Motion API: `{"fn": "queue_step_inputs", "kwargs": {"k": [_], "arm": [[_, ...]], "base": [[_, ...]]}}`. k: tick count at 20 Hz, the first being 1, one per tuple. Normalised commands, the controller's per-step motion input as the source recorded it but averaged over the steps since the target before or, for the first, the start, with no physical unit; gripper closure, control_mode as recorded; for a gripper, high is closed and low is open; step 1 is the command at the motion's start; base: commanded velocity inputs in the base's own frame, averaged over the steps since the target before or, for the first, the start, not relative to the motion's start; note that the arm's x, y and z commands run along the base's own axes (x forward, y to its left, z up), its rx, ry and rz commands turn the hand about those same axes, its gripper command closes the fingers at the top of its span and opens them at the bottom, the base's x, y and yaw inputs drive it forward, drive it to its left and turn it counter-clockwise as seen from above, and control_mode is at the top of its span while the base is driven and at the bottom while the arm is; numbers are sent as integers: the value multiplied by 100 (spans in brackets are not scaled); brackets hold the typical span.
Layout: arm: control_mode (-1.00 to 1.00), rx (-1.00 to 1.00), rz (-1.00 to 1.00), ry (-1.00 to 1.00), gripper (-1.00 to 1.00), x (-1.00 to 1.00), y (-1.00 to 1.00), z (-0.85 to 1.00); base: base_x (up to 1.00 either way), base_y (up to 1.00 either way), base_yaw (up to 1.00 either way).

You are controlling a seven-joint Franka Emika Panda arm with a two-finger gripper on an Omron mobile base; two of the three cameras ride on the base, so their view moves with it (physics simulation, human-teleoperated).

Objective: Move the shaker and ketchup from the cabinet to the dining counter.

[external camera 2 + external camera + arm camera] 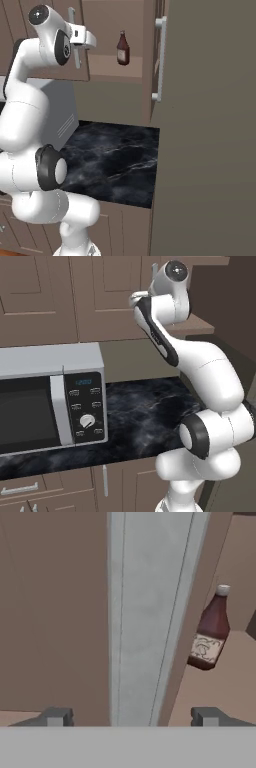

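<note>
Brown wooden cabinet [115,75] open ahead of me, door swung out. Ketchup [122,48] stands upright on cabinet shelf, alone, toward shelf's front. My claw [132,716] raised at shelf height, jaws spread wide, silver bar handle [145,612] of cabinet door between fingertips, no contact I can confirm. Hand view: ketchup beyond door edge, to one side of handle. Black marble bench [145,411] below, microwave [50,398] on it.

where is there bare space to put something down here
The black worktop is bare between the microwave and the tall panel. The cabinet shelf has room left of the ketchup. It is tight at the handle, between the hand's fingers.
</note>
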Motion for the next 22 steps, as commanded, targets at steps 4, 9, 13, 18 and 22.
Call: {"fn": "queue_step_inputs", "kwargs": {"k": [4,9,13,18,22], "arm": [[-100,0,0,0,-100,41,20,-8],[-100,0,0,0,100,36,20,-17],[-100,5,0,0,100,28,13,-21],[-100,7,0,0,100,14,3,-18],[-100,3,-2,0,100,-13,4,-12]], "base": [[0,0,0],[0,0,0],[0,0,0],[0,0,0],[0,0,0]]}}
